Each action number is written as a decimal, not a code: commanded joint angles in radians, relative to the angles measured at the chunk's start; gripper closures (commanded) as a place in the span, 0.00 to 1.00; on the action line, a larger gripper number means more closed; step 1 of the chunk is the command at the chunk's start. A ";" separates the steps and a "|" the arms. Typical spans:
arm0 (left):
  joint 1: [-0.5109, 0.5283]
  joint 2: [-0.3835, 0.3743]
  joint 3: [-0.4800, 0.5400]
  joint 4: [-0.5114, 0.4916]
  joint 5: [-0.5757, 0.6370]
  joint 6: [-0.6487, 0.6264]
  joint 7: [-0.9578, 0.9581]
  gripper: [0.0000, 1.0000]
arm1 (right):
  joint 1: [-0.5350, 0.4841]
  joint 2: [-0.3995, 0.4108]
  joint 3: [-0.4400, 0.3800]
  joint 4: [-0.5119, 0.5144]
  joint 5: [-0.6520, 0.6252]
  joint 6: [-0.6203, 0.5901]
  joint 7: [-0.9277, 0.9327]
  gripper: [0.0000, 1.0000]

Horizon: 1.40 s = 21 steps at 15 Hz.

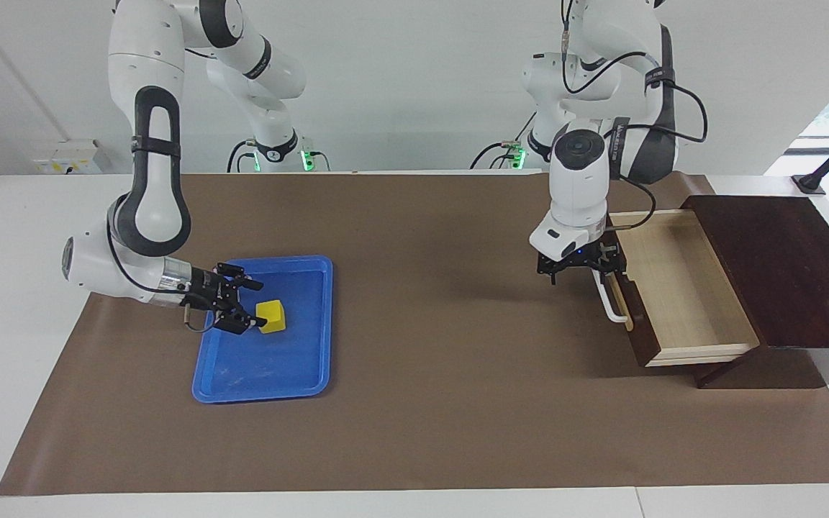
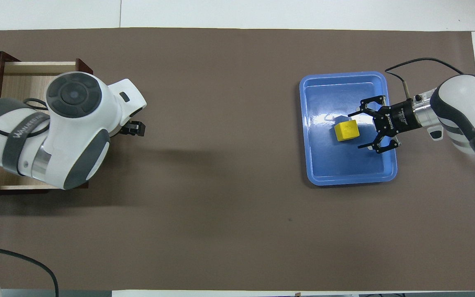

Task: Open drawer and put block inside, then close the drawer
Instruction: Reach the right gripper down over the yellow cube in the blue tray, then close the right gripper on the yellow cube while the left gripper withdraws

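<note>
1. Right gripper (image 1: 250, 311) (image 2: 358, 129): wrist tilted about halfway to horizontal, low, fingers spread wide.
2. Left gripper (image 1: 581, 267): wrist vertical, pointing straight down; finger state unclear.

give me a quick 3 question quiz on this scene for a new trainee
1. True or false: the drawer is pulled open.
2. Where is the block? A) in the drawer B) on the blue tray C) on the bare mat
3. Which claw is beside the block with its fingers spread?

Key
1. True: its pale inside shows, and nothing lies in the part that shows.
2. B: it rests on the tray, toward the right arm's end of the table.
3. The right claw; the left claw is at the drawer's white handle.
</note>
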 commanded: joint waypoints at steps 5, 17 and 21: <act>-0.023 -0.076 0.003 0.223 -0.223 -0.290 -0.349 0.00 | -0.026 0.021 0.007 -0.001 0.026 0.012 -0.049 0.00; -0.101 -0.160 -0.030 0.110 -0.344 -0.210 -1.468 0.00 | -0.013 0.023 0.009 -0.038 0.028 0.081 -0.072 0.00; -0.085 -0.153 -0.027 0.064 -0.344 -0.117 -1.681 0.00 | -0.017 0.023 0.009 -0.038 0.031 0.083 -0.073 0.41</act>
